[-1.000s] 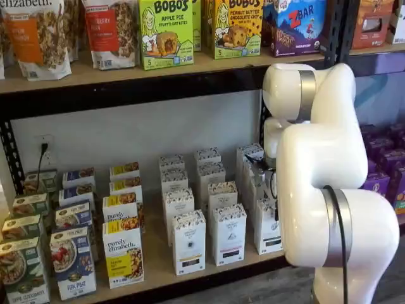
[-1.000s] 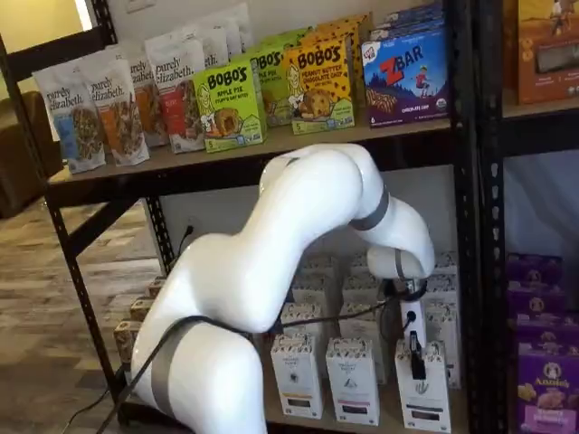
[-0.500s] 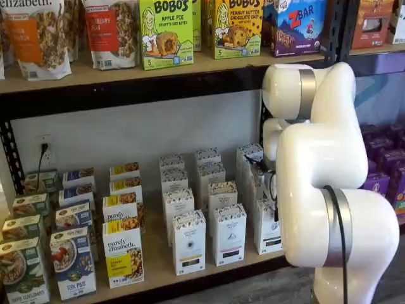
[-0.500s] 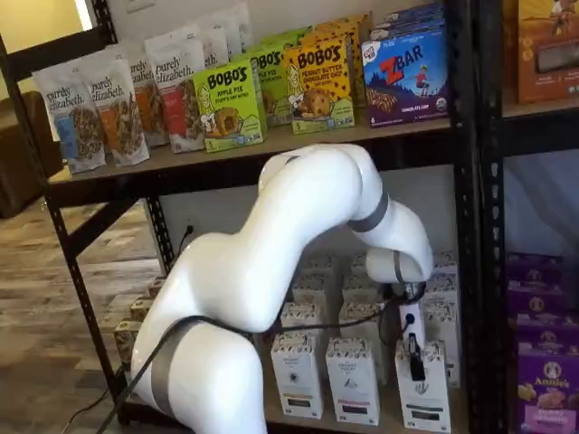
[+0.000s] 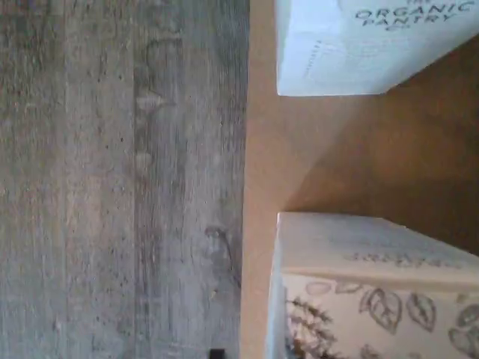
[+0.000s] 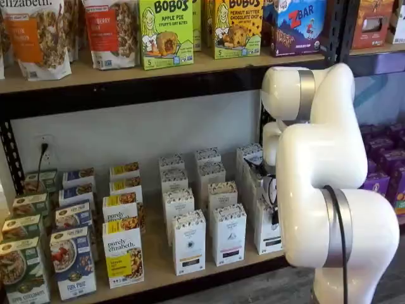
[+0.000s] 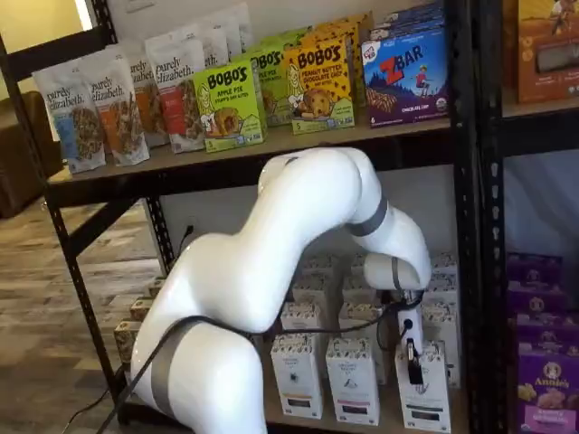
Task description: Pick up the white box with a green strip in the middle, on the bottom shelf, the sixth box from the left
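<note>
White box [image 7: 423, 393] stands at the front edge of the bottom shelf [image 7: 391, 418], rightmost of the front-row white cartons, close to the rack upright. Gripper [image 7: 413, 360] sits right at its top; one black finger shows against the box front, the other is hidden, so I cannot tell whether the grip is made. In the other shelf view the arm [image 6: 329, 190] covers only the right edge of the box. Judgement: grasp step in hand. Keep the fingers square across the narrow carton, close fully, then lift straight, clear of the neighbouring carton [image 7: 353, 380].
</note>
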Controlling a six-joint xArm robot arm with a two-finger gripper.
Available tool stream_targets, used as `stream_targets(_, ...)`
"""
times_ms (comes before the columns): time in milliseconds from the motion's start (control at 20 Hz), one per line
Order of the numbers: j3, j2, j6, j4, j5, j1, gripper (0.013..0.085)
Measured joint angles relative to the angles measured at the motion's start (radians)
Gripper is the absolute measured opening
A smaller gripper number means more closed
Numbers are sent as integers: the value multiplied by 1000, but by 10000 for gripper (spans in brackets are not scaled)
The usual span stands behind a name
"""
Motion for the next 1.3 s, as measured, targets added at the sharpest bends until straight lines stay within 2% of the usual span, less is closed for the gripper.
stream_targets(50,4,-1,-1,1,-6,-1,690)
stream_targets(100,8,-2,-3,2,-10,-2,650)
stream_targets(500,15,-8,-10,7,-8,-4,650)
stream_targets(550,16,-8,-10,9,-9,-4,610)
stream_targets(700,22,-12,-11,12,-9,-2,570)
stream_targets(850,29,-17,-14,16,-12,-1,490)
stream_targets(1150,58,-44,-10,14,6,1,490)
stream_targets(1300,130,-91,8,-1,-21,6,490)
